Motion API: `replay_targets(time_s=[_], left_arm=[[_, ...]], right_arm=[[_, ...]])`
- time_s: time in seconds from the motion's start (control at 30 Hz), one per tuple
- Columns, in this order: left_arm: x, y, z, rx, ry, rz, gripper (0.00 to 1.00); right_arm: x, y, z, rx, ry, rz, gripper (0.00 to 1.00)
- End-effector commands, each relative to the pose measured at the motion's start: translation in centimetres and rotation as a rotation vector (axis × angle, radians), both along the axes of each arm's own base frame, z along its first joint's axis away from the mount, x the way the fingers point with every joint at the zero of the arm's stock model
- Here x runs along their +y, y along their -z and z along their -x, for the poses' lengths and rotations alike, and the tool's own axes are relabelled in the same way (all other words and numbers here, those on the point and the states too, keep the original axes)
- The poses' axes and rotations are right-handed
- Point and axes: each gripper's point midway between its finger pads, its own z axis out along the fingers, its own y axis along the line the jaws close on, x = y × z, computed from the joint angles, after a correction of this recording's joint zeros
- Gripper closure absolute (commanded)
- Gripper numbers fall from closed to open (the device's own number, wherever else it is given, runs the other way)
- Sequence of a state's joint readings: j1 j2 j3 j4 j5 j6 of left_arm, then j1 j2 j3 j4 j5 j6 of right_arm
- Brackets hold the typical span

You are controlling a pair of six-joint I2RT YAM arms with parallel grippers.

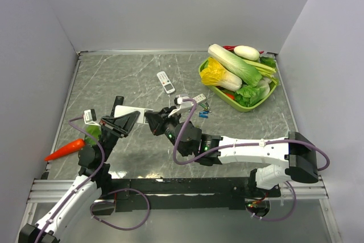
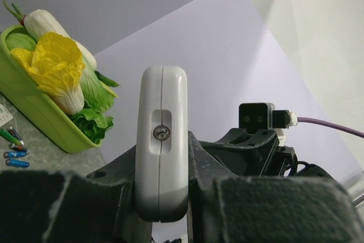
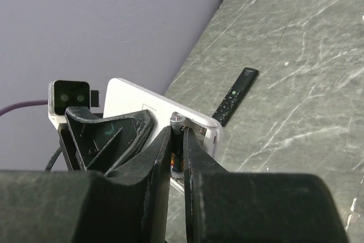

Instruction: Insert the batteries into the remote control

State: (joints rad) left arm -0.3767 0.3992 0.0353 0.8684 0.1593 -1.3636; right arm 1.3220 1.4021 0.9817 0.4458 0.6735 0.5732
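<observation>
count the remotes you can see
4: large white remote in the left claw, small white remote mid-table, black remote just beyond that claw, and what looks like another white remote by the loose batteries, partly covered by a cable.

The right hand (image 3: pixel 177 143) pinches a dark battery (image 3: pixel 177 124) upright between its fingers, its silver cap on top, against the open end of a white remote (image 3: pixel 136 98). The left hand (image 3: pixel 108 135) grips that remote. Well apart, a black remote (image 3: pixel 235 96) lies on the grey marbled desk (image 3: pixel 296 83).
</observation>
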Motion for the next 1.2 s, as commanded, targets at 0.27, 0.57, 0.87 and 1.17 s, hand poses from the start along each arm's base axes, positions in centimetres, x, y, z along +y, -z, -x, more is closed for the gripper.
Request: replay_targets(time_s=[0.27,0.57,0.87,1.17], left_arm=[[1.1,2.3,0.8,0.063,0.037,0.151,0.98],[1.1,1.2,1.0,0.039,0.039,0.161,0.98],[1.1,0.4,1.3,0.011,0.050,0.171,0.98],[1.1,0.2,1.4,0.004,0.050,0.167,0.98]], right_arm=[[-1.1,-0.2,-1.0,-0.095,0.062,0.011,0.92],[-0.3,0.4,-0.3,-0.103,0.002,0.027,0.94],[0.5,0.3,-0.1,-0.127,-0.028,0.026,0.93],[0.7,0.6,-0.2,-0.144,-0.027,0.056,0.90]])
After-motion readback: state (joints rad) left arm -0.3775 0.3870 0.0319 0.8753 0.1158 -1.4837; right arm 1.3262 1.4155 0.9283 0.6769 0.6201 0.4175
